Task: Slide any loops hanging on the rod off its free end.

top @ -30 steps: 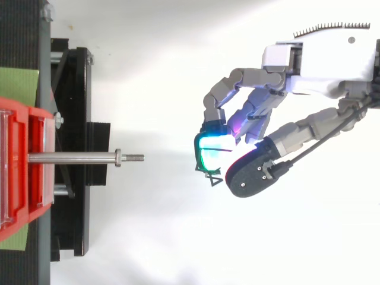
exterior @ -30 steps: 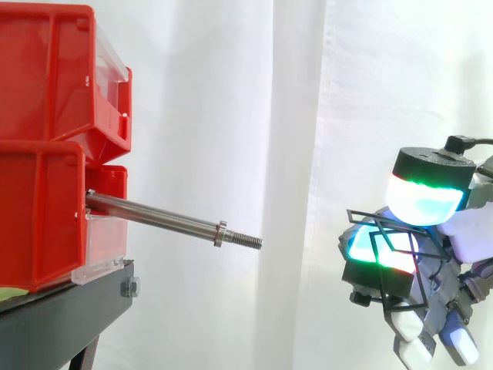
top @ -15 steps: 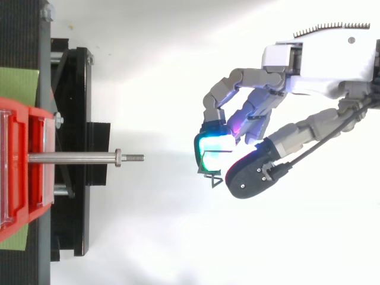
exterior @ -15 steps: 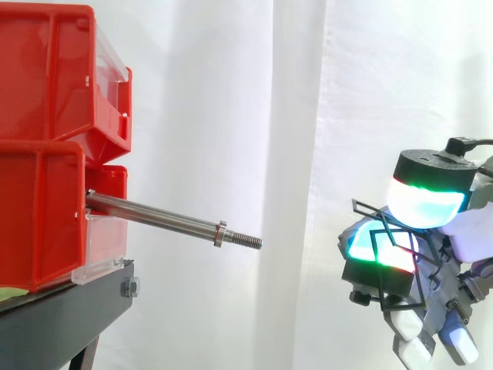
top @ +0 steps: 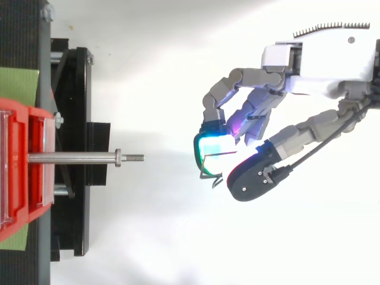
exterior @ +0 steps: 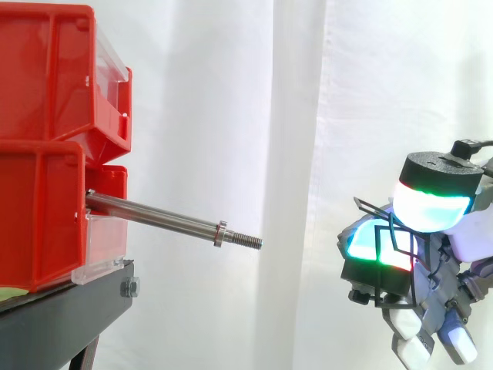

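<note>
You can see the hand (top: 320, 56) with its fingers (top: 221, 90) pinching thin black wire loops (exterior: 387, 237), well apart from the silver steel rod's (exterior: 154, 216) threaded free end.

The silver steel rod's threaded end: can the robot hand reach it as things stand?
Probably yes: open space alone separates the hand from the threaded tip of the silver steel rod. Its fingers, however, pinch thin black wire loops.

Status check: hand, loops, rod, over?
Hand shut on thin black wire loops. Rod bare, jutting from the red bins. Loops held well off its threaded free end; open gap between.
</note>
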### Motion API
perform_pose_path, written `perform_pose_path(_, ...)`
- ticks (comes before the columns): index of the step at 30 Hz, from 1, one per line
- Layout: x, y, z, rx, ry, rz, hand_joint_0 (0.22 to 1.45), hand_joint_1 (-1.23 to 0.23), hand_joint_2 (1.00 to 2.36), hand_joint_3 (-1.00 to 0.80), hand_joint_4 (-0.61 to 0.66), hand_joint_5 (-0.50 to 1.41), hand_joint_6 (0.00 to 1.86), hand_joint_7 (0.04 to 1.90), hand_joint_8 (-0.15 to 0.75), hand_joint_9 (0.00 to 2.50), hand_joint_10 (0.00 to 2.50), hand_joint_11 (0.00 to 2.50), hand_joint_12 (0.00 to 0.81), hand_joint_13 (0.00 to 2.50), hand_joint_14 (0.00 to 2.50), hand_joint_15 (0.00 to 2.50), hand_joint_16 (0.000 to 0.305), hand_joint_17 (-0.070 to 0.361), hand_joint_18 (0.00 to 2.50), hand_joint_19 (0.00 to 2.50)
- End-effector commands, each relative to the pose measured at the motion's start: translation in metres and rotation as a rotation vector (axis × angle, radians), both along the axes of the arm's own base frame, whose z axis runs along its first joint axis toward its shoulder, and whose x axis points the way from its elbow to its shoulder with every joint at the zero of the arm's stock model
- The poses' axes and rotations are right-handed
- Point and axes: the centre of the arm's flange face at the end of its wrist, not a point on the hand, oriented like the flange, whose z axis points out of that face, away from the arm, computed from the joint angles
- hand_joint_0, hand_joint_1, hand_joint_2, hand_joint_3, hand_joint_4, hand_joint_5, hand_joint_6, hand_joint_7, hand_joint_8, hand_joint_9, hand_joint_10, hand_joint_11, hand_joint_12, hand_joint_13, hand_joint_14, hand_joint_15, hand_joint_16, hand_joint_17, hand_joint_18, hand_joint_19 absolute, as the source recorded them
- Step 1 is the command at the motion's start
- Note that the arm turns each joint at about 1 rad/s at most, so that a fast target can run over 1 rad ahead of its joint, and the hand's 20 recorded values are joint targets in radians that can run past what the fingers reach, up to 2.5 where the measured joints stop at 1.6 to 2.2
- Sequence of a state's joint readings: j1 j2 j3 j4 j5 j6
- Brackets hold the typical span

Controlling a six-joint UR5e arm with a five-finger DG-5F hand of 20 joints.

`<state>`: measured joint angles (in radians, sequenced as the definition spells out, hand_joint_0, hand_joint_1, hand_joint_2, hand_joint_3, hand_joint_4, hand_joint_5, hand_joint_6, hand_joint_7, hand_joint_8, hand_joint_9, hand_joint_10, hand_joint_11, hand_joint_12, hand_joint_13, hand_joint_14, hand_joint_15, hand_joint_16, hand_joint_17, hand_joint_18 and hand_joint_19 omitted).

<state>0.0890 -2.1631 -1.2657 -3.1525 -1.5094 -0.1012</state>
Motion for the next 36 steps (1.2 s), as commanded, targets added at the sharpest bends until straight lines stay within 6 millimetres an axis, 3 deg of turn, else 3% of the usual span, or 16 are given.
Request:
perform_pose_path(1,0.0002,0.0011,0.0002,0.000,0.000,0.002,0.58,-0.73,1.00,-0.44,0.14,-0.16,0.86,1.03,0.299,0.85,0.01,0.30,0.291,0.85,0.01,0.17,0.046,0.104,0.95,0.41)
perform_pose_path(9,0.0000,0.0000,0.0002,0.000,0.000,0.000,0.55,-0.62,1.00,-0.49,0.16,-0.16,0.85,1.03,0.305,0.85,0.01,0.30,0.295,0.85,0.01,0.17,0.047,0.106,0.94,0.42)
perform_pose_path(20,0.0000,0.0000,0.0002,0.000,0.000,0.000,0.57,-0.58,1.00,-0.45,0.15,-0.16,0.84,1.07,0.304,0.86,0.01,0.30,0.293,0.86,0.01,0.17,0.047,0.105,0.95,0.42)
perform_pose_path(36,0.0003,0.0011,-0.0009,-0.002,0.001,0.002,0.59,-0.72,1.02,-0.21,0.08,-0.14,0.87,1.08,0.302,0.87,0.01,0.30,0.288,0.87,0.01,0.17,0.045,0.102,0.96,0.42)
